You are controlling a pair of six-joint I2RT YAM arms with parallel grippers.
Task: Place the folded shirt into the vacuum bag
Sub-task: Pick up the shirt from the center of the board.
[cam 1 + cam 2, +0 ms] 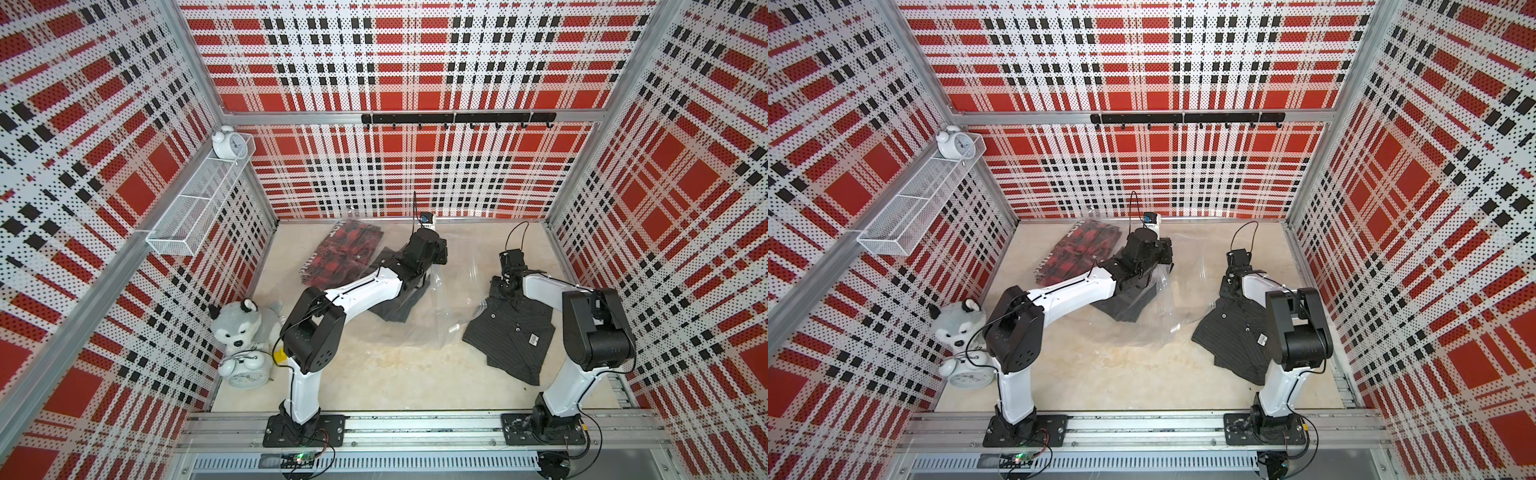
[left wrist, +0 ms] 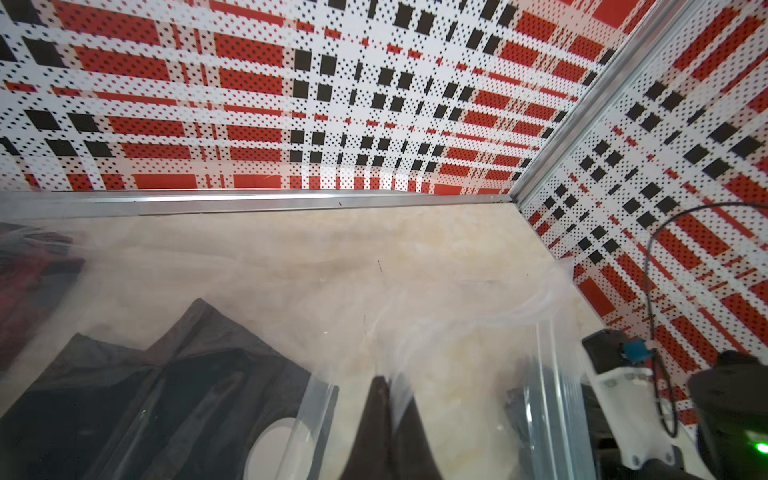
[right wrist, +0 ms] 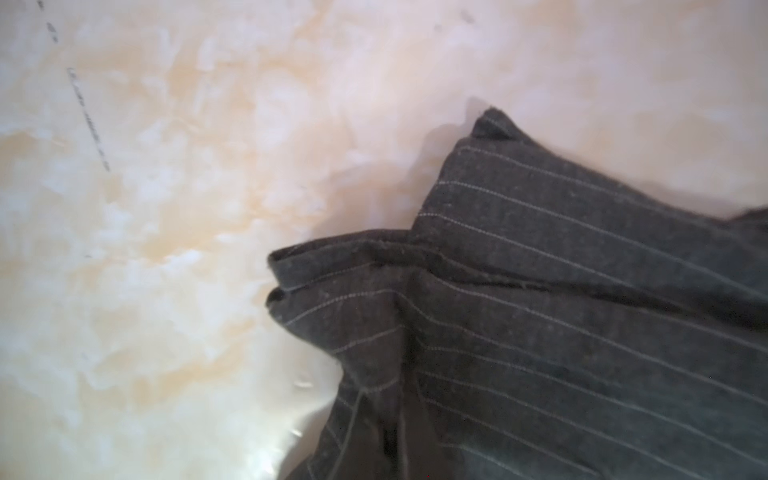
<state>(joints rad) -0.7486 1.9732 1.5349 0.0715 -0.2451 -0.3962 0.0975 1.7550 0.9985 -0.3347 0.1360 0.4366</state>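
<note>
- The left end effector (image 2: 385, 390) is pinched shut on the clear vacuum bag (image 2: 457, 324).
- The right end effector (image 1: 504, 286) is closed on the striped shirt (image 1: 509, 332), which lies on the bench (image 1: 374, 374).

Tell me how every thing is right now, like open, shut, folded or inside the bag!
vacuum bag, mouth lifted open.
pinstriped shirt, folded, on the table, outside the bag.
dark garment, already inside the bag.
left end effector, shut on the bag's plastic.
right end effector, shut on the shirt's edge.
</note>
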